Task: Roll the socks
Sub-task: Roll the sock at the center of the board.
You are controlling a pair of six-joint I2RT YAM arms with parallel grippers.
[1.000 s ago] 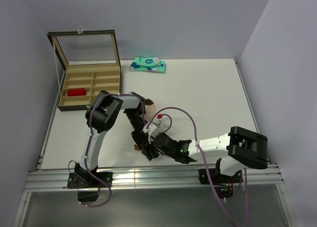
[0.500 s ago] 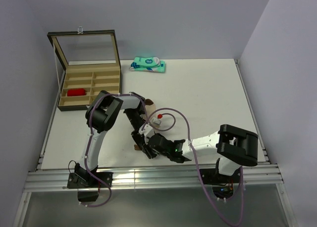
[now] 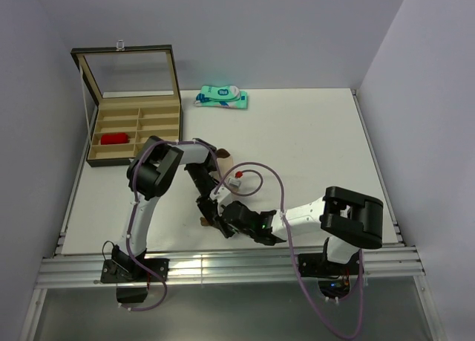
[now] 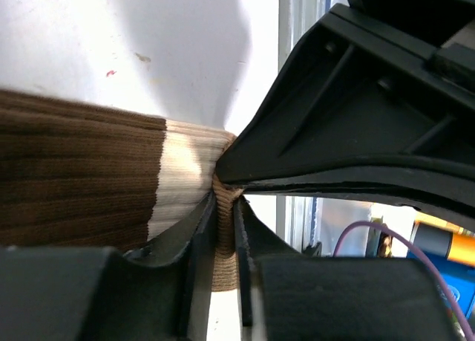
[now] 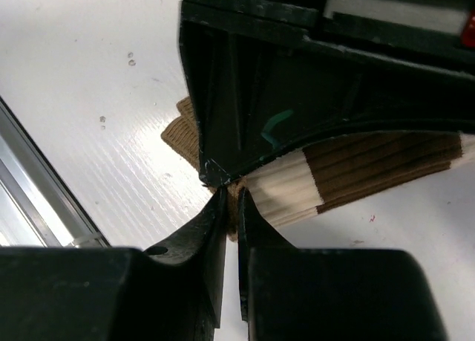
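**Start of the roll: a double pinch**

The beige sock (image 5: 371,166) lies on the desk (image 3: 312,148), near its front edge. The left end effector (image 4: 223,207) is nearly closed, pinching a thin fold at the sock's end; the right end effector (image 5: 231,203), also nearly closed, pinches the same end from the opposite side. I judge the rolling is only starting: next, both should turn this end over together

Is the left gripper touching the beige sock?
Touching. Left wrist view: the left gripper pinches a fold of the beige sock between its fingers.
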